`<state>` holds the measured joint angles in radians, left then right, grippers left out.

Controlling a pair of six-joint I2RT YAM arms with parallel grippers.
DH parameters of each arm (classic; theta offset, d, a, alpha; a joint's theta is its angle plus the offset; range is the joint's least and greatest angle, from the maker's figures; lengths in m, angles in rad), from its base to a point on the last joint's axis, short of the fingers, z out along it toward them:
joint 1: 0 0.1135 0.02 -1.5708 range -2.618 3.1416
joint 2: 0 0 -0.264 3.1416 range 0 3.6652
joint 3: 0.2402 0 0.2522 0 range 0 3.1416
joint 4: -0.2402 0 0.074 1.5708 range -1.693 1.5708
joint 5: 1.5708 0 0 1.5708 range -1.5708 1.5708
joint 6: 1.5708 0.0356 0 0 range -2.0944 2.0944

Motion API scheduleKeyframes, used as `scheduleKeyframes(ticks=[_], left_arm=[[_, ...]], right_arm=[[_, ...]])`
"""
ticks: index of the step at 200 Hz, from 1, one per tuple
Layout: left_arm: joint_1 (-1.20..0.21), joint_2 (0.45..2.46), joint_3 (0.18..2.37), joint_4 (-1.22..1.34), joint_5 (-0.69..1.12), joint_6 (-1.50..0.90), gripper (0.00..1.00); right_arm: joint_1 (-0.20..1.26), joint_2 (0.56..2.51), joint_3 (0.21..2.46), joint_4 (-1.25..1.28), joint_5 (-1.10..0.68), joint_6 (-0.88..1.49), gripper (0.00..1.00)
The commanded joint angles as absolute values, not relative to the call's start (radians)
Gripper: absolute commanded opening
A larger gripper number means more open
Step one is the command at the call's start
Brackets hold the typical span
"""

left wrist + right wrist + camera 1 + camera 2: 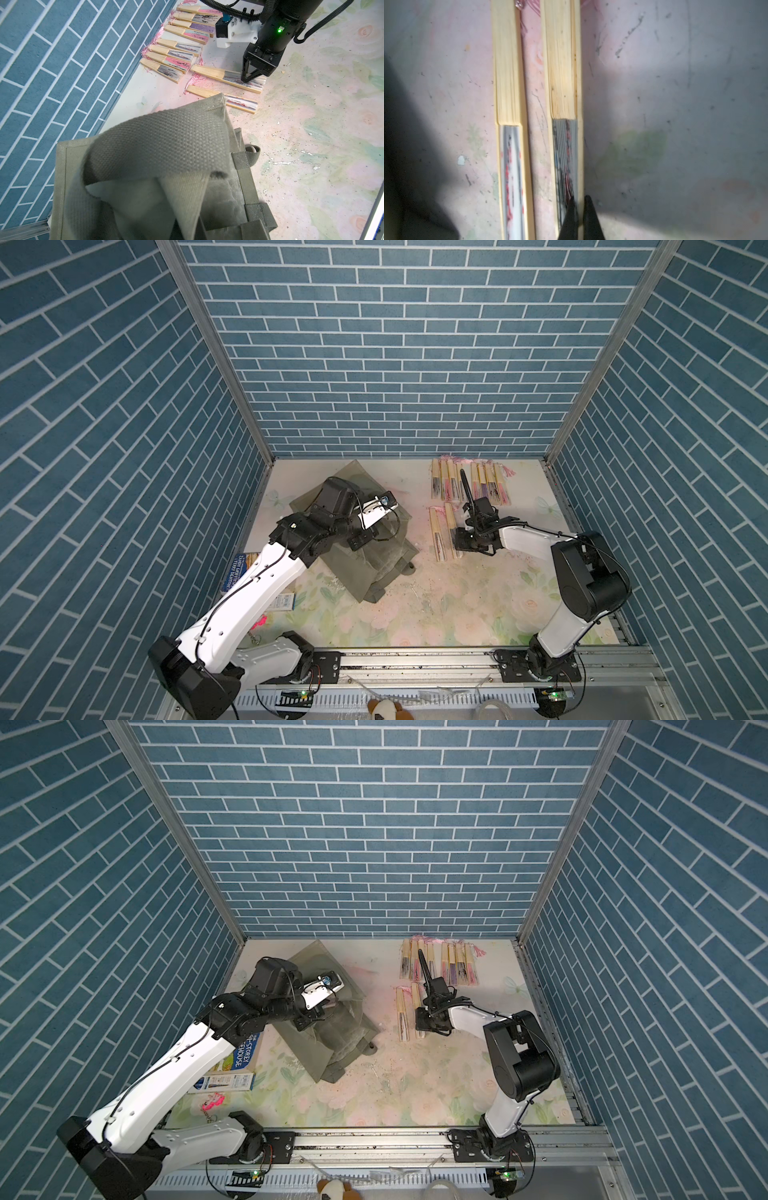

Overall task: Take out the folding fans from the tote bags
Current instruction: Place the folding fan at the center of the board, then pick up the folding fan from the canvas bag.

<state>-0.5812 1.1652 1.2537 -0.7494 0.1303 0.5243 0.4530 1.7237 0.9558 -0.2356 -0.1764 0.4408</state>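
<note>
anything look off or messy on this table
The floral table cover is littered with flakes and dark specks beside the slumped tote bag, and pink smears stain it near the folding fans.

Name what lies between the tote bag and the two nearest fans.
Only bare, stained tabletop separates tote bag from those fans; both top views show it.

Bright, sharp top views with bowed edges; right wrist dim, blurred.
</note>
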Motion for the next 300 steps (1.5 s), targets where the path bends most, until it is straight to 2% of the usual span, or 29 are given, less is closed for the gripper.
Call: scheduleKeyframes(ticks=[1,24,76,93,115,136,155,172,200,246,300], left_arm=[[-0.587,1.152,1.244,-0.742,0.126,0.531,0.00],[-0.587,1.152,1.241,-0.741,0.125,0.532,0.00],[-0.588,1.155,1.241,-0.745,0.130,0.537,0.00],[-0.592,1.154,1.249,-0.758,0.120,0.540,0.00],[-0.600,1.141,1.261,-0.778,0.107,0.546,0.00],[-0.601,1.130,1.272,-0.804,0.111,0.534,0.00],[-0.601,1.119,1.258,-0.797,0.127,0.530,0.00],[-0.601,1.122,1.263,-0.800,0.132,0.529,0.00],[-0.601,1.135,1.297,-0.826,0.150,0.517,0.00],[-0.601,1.109,1.302,-0.845,0.178,0.517,0.00],[-0.601,1.104,1.332,-0.906,0.202,0.532,0.00]], right_arm=[[0.451,1.762,0.986,-0.229,-0.242,0.449,0.00],[0.451,1.766,0.982,-0.230,-0.238,0.456,0.00],[0.450,1.695,0.978,-0.284,-0.221,0.458,0.35],[0.451,1.634,0.964,-0.286,-0.221,0.453,0.40],[0.452,1.501,0.897,-0.219,-0.259,0.442,0.42],[0.477,1.356,0.791,-0.092,-0.343,0.436,0.41],[0.585,1.239,0.710,-0.019,-0.367,0.372,0.38],[0.710,1.155,0.637,0.042,-0.329,0.302,0.27],[0.844,1.084,0.488,0.261,-0.296,0.282,0.20],[1.086,1.187,0.487,0.346,-0.145,0.091,0.17],[1.169,1.505,0.669,0.412,-0.094,0.032,0.12]])
